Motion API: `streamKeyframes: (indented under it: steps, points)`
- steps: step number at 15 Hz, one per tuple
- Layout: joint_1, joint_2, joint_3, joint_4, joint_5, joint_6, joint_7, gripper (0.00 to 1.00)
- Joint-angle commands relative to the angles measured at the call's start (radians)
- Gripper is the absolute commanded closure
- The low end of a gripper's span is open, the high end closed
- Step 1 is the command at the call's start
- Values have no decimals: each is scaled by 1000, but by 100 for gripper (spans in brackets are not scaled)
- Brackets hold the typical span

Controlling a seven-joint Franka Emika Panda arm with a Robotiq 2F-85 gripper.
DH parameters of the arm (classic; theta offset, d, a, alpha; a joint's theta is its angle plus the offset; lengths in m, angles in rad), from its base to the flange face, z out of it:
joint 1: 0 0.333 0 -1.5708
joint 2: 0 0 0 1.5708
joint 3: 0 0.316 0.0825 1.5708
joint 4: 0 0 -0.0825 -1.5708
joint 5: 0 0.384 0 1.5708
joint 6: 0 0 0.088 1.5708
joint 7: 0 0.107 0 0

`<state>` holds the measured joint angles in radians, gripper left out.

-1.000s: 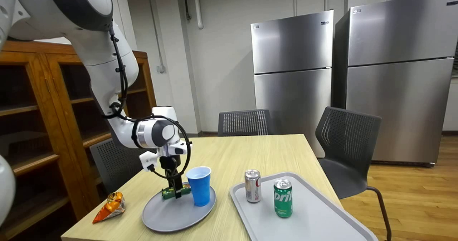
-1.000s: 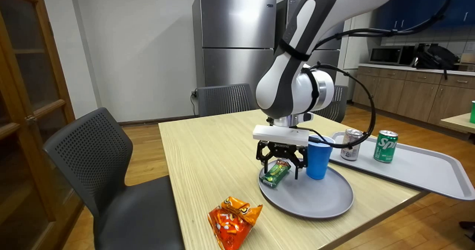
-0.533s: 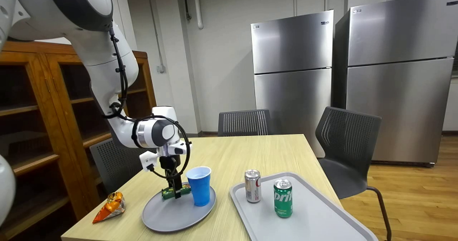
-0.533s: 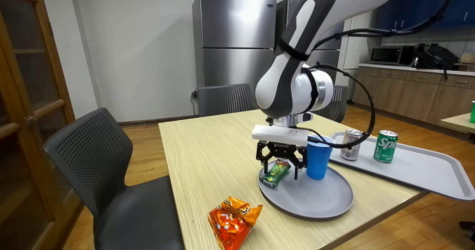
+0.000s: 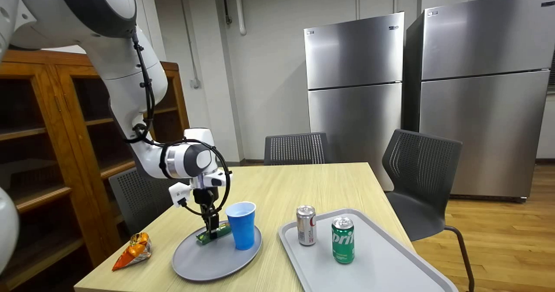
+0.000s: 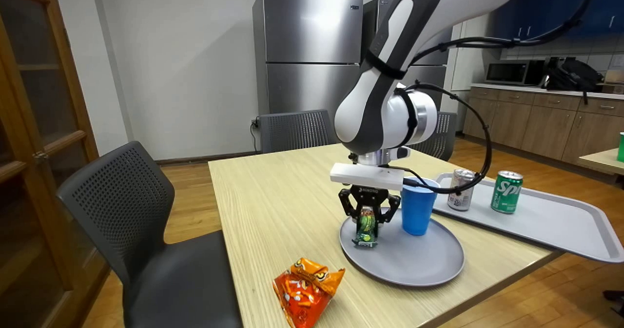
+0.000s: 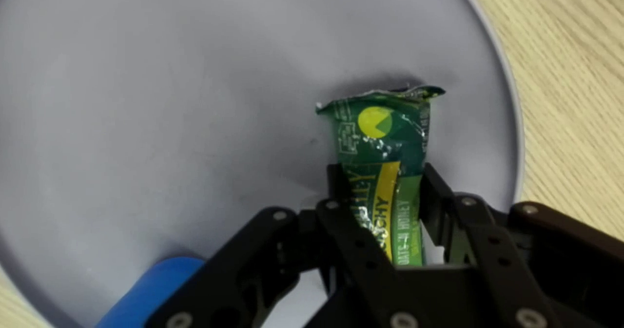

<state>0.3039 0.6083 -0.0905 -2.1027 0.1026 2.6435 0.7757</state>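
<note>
The black claw [image 7: 381, 177] is closed against both sides of a green foil-wrapped bar [image 7: 385, 140] reading "OATS 'N HONEY", held on or just above a round grey plate [image 6: 414, 264]; a green metal can [image 6: 507, 192] carries Sprite lettering.

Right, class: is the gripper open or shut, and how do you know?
Shut: the gripper is closed on the green-wrapped bar; in the wrist view its fingers touch both long sides.
</note>
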Motion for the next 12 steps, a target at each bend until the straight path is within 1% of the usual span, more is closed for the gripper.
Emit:
streamKeyframes:
  steps: [1,6,12]
  points:
    - [13,2,-11,19,-25,-31,35,86]
    - [21,-37,-6,-7,-40,-26,19,87]
    - [68,-85,11,-14,-115,-32,5,87]
